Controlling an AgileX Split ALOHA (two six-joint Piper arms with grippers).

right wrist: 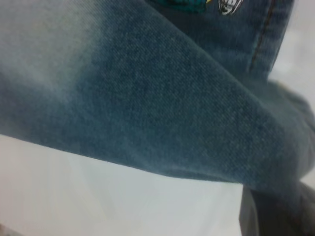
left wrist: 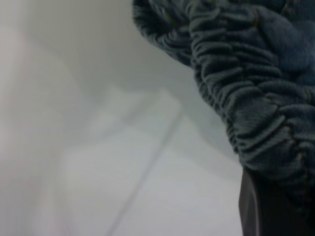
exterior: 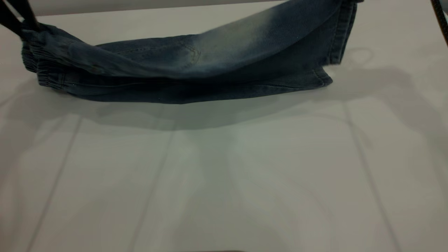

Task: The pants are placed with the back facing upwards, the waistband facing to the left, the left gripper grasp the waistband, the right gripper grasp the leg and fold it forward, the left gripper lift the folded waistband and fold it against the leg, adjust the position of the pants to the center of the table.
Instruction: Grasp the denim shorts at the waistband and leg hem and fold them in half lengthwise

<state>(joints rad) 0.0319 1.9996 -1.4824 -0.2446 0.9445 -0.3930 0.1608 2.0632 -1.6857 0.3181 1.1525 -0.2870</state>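
The pants (exterior: 196, 66) hang stretched between both arms above the far part of the table (exterior: 224, 182), folded lengthwise, with the lower fold resting on the tabletop. My left gripper (exterior: 19, 19) is at the far left, shut on the ruffled waistband (exterior: 38, 56). In the left wrist view the gathered waistband (left wrist: 246, 98) runs into one dark finger (left wrist: 263, 209). The leg (exterior: 280, 28) with its pale faded patch rises to the upper right, out of the picture. In the right wrist view the right gripper (right wrist: 288, 209) is shut on the leg (right wrist: 162, 103); a bit of the print (right wrist: 189, 5) shows.
A thin black cable (exterior: 440, 17) crosses the upper right corner. The white tabletop stretches wide in front of the pants, with faint seam lines (exterior: 364, 168). The table's far edge (exterior: 140, 8) lies just behind the pants.
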